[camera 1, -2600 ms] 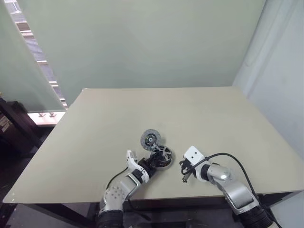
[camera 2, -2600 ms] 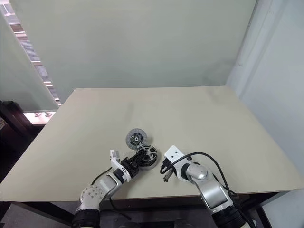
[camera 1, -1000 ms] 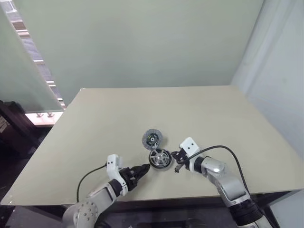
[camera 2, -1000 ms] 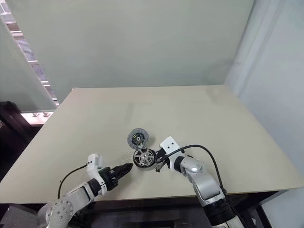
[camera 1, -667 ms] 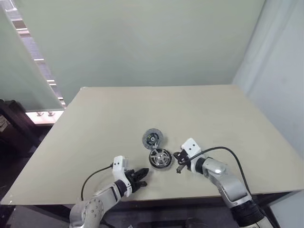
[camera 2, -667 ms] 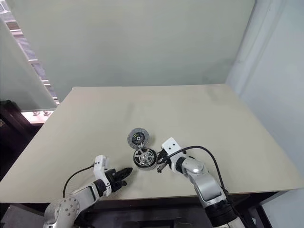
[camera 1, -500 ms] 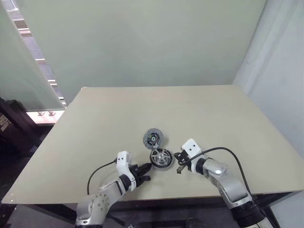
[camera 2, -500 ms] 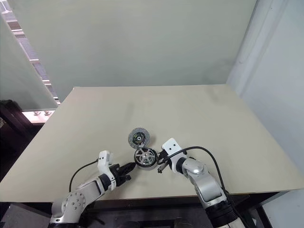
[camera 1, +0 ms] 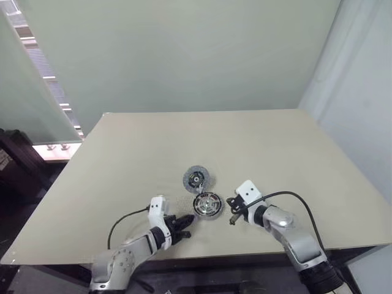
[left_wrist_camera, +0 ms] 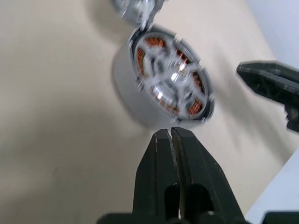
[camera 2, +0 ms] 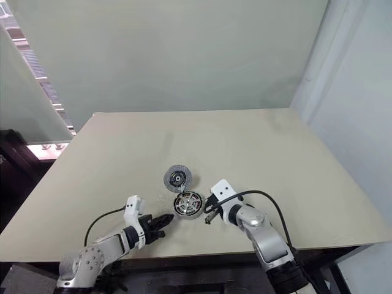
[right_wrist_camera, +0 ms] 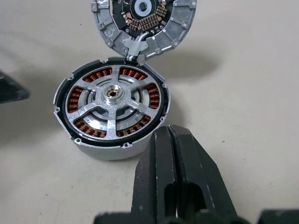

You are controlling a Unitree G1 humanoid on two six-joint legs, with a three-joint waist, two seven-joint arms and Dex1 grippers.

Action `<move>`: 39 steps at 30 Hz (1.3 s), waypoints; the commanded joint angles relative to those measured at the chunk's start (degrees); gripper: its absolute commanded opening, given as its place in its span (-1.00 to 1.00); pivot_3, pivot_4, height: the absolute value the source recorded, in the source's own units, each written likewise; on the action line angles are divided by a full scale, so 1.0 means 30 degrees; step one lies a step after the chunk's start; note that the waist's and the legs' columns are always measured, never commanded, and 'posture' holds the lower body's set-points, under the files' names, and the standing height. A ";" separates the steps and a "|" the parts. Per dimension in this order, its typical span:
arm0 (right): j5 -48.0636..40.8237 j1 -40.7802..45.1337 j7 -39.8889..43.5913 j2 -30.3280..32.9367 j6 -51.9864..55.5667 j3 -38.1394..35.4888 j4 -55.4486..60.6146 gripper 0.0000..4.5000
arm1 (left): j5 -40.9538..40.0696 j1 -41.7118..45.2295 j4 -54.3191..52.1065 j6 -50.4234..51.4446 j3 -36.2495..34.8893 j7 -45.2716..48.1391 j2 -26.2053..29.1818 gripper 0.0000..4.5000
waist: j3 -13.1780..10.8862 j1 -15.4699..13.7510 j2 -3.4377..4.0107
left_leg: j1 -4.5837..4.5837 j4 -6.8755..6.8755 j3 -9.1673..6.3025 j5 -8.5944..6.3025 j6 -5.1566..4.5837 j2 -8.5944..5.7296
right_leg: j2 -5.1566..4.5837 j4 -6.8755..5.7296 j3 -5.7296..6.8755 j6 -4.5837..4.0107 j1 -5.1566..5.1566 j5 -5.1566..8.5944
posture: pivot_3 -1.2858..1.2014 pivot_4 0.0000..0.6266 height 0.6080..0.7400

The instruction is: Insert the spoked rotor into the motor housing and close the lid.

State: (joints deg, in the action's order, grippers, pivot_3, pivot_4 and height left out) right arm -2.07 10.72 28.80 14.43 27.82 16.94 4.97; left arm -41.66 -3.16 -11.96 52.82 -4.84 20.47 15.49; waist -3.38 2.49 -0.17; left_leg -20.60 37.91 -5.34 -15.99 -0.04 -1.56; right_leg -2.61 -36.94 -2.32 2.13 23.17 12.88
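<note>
The motor housing [right_wrist_camera: 107, 150] stands on the table between my two grippers, its copper windings showing. The silvery spoked rotor [right_wrist_camera: 111, 112] lies flat inside it, over the windings. The lid [right_wrist_camera: 142, 18] is swung open behind the housing, inner face up, joined to it at the rim. My left gripper [left_wrist_camera: 170, 133] is shut and empty, its tips a short way from the housing's wall [left_wrist_camera: 128, 93]. My right gripper [right_wrist_camera: 169, 130] is also shut and empty, close to the opposite side. From the head, the housing [camera 1: 207, 205] sits near the table's front edge, with the lid [camera 1: 197, 179] just beyond.
The beige table [camera 1: 184, 141] stretches wide and bare behind and beside the parts. Its front edge [camera 1: 245, 250] runs just below both grippers. A black cable [camera 1: 294, 199] loops over the right wrist. A pale wall stands behind the table.
The left gripper let go of the rotor, backed off from the housing and shut its jaws. The rotor now lies flat in the housing. The right gripper came closer to the housing.
</note>
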 commanded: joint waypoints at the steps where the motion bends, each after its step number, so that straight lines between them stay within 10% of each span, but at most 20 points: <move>1: -0.0079 0.0268 -0.0051 0.0021 -0.0113 -0.0278 0.0819 -1.00 | -0.0963 -0.0082 -0.1473 0.0326 -0.0398 0.0702 0.0238 -0.98 | 0.0000 -0.0019 0.0001 | -0.0001 0.0000 0.0000 0.0000 0.0000 0.0001 | 0.0000 0.0000 0.0000 0.0000 0.0000 0.0000 | 0.03 -1.00 1.00; 20: -0.0555 0.2097 -0.0820 -0.3248 -0.1567 -0.0216 -0.2221 -1.00 | 0.2607 -0.0947 -0.1031 -0.9018 -0.1555 0.1878 -0.0475 -0.98 | 0.0005 0.0040 0.0002 | 0.0013 0.0008 0.0029 0.0019 0.0027 0.0022 | 0.0017 -0.0006 -0.0010 -0.0059 0.0002 -0.0036 | 0.03 -1.00 1.00; 39: -0.0019 0.3471 -0.0119 -0.4652 -0.3759 0.0273 -0.8068 -1.00 | 0.3330 -0.1915 -0.1800 -0.9922 -0.1749 0.1170 -0.0563 -0.98 | 0.0070 0.0109 0.0014 | 0.0048 0.0010 0.0016 0.0038 0.0039 0.0052 | 0.0069 -0.0028 -0.0018 -0.0078 -0.0020 -0.0055 | 0.03 -1.00 1.00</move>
State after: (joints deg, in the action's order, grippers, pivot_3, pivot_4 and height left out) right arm -1.01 21.02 27.78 0.85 17.16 18.82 -21.63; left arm -31.60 -9.36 -14.69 24.22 -9.53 24.00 13.66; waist -3.17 2.82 -0.13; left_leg -20.45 37.95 -5.30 -15.88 0.07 -1.38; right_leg -2.38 -37.03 -2.38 1.90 23.12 12.71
